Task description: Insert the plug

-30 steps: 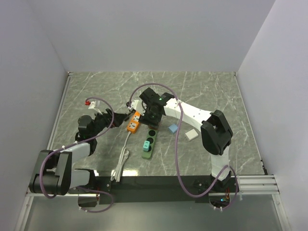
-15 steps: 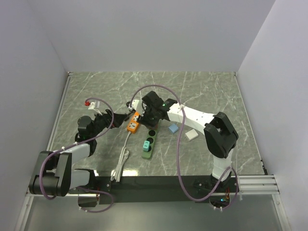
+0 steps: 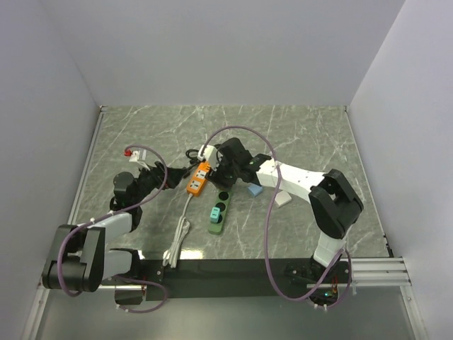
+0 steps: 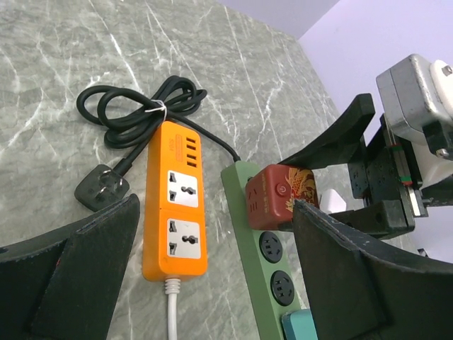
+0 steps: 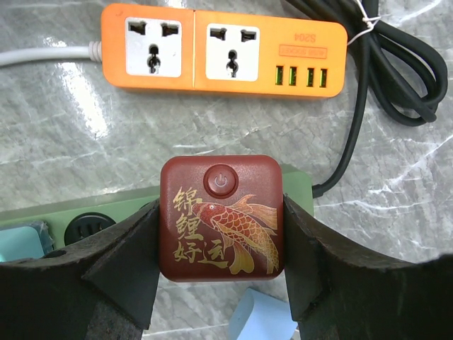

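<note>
My right gripper (image 5: 221, 207) is shut on a dark red cube plug (image 5: 221, 218) with a gold koi print and a power button. In the left wrist view the plug (image 4: 282, 197) rests against the far end of the green power strip (image 4: 263, 263). Two round sockets below it stand free, and a teal plug (image 3: 214, 213) sits further down the strip (image 3: 219, 209). In the top view the right gripper (image 3: 226, 174) hides the red plug. My left gripper (image 4: 212, 212) is open and empty, low over the table beside the orange power strip (image 4: 175, 202).
The green strip's black cable (image 4: 141, 110) is coiled behind the orange strip with its black plug (image 4: 102, 188) loose. The orange strip's white cord (image 3: 180, 230) runs toward me. A light blue block (image 3: 255, 189) and a white block (image 3: 282, 199) lie right of the green strip. White walls enclose the table.
My right arm has turned its wrist slightly, keeping the red plug at the green strip's far end. The left arm has not moved.
</note>
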